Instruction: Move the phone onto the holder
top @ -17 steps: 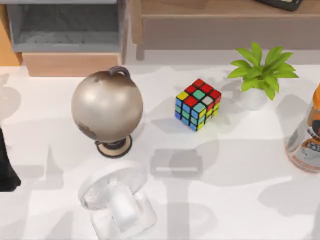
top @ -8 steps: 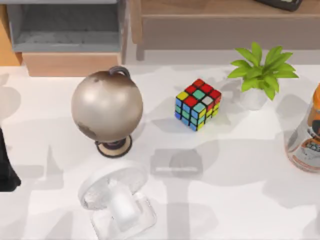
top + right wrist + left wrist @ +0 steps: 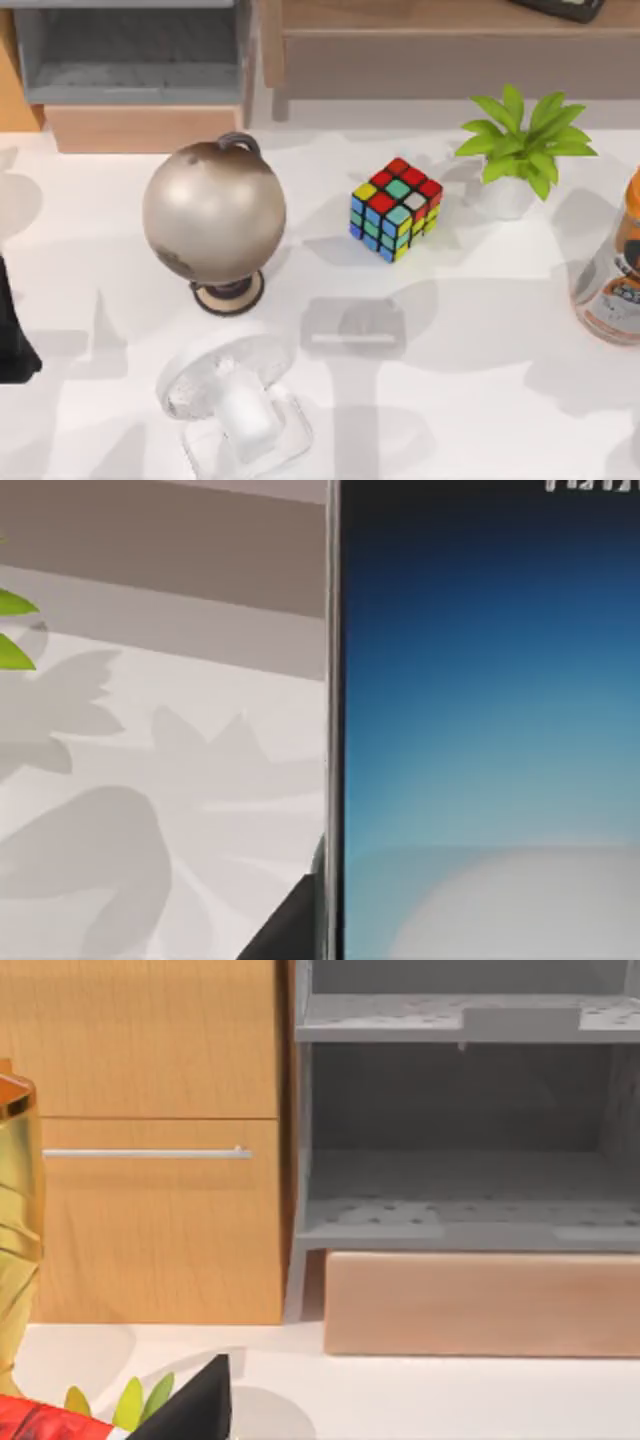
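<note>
The phone (image 3: pixel 480 730) stands upright right before the right wrist camera, its blue-and-white screen glowing and its silver edge vertical. A dark finger (image 3: pixel 290 925) of my right gripper lies against that edge, so the gripper holds it. From above, the phone is out of view, with only a grey shadow at the table's middle. The holder (image 3: pixel 235 405), a clear whitish stand, sits to the left of it near the front edge. My left arm (image 3: pixel 12 340) is parked at the table's left edge, and one dark fingertip (image 3: pixel 190 1410) shows in its wrist view.
A grey globe (image 3: pixel 213 212) stands behind the holder. A colourful cube (image 3: pixel 395 208) and a potted plant (image 3: pixel 522 140) sit farther back, with an orange-labelled bottle (image 3: pixel 612 270) at the right edge. A shelf unit (image 3: pixel 130 50) and wooden furniture line the back.
The grey shadow at the table's middle looked about the same half a second ago as it does now. Nothing on the table has moved.
</note>
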